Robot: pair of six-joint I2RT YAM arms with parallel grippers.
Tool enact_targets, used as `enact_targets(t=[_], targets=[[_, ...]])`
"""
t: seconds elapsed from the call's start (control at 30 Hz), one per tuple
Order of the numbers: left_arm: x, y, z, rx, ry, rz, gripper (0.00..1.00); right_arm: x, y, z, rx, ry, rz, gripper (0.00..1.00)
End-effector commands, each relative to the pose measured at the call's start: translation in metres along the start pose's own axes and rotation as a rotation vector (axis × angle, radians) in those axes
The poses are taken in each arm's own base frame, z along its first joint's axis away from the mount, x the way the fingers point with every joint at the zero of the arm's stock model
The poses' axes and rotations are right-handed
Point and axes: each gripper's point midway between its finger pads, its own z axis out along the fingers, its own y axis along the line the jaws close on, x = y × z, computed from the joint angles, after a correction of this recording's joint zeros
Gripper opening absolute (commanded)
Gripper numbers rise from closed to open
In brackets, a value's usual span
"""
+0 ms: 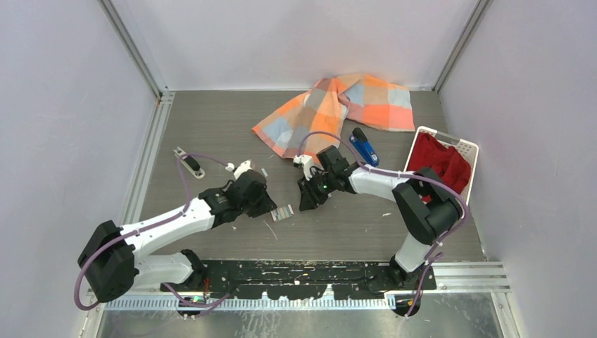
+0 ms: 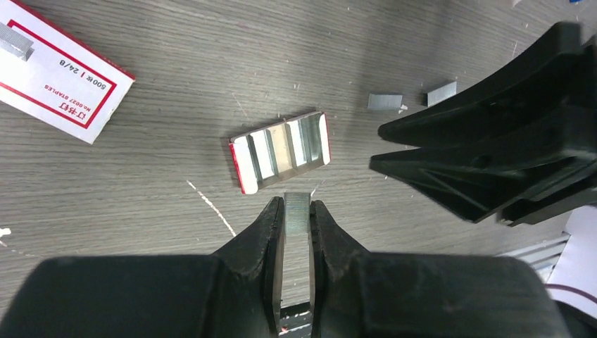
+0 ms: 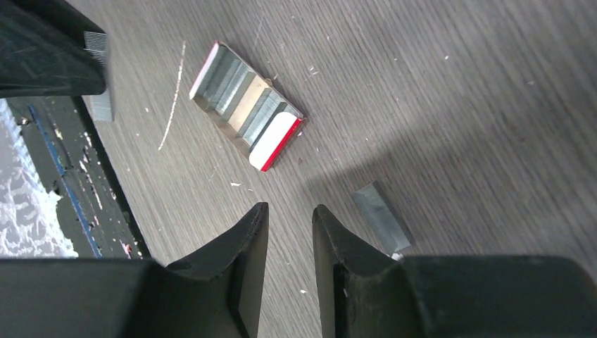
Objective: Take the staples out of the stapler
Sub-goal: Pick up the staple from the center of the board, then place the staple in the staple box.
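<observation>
The blue stapler (image 1: 364,148) lies at the back right beside the checked cloth, far from both grippers. My left gripper (image 2: 298,204) is shut on a short grey strip of staples (image 2: 298,213), held just short of an open white-and-red tray (image 2: 280,149) that holds more staples. In the top view the left gripper (image 1: 272,206) is next to that tray (image 1: 282,212). My right gripper (image 3: 290,211) is open by a narrow gap and empty, low over the table on the tray's (image 3: 246,105) other side. One loose strip (image 3: 382,217) lies by its right finger.
A white-and-red staple box (image 2: 56,77) lies left of the tray. Two loose strips (image 2: 385,102) lie near the right arm's black fingers (image 2: 507,141). An orange checked cloth (image 1: 338,109) is at the back, a white basket (image 1: 466,149) with red fabric at the right, a small black tool (image 1: 190,163) at the left.
</observation>
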Motion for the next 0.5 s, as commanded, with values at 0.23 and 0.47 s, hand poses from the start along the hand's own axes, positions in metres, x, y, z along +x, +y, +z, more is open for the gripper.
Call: enact_targets(t=[0.23,0.47], targets=[[-0.009,-0.011,0.011,-0.122,-0.065,-0.008,0.03,-0.023,-0.006,0.015,0.076,-0.054,0.107,0.34],[-0.007,-0.008,0.016,-0.187,-0.071,0.002,0.03,-0.02,-0.005,0.022,0.076,-0.05,0.205,0.33]])
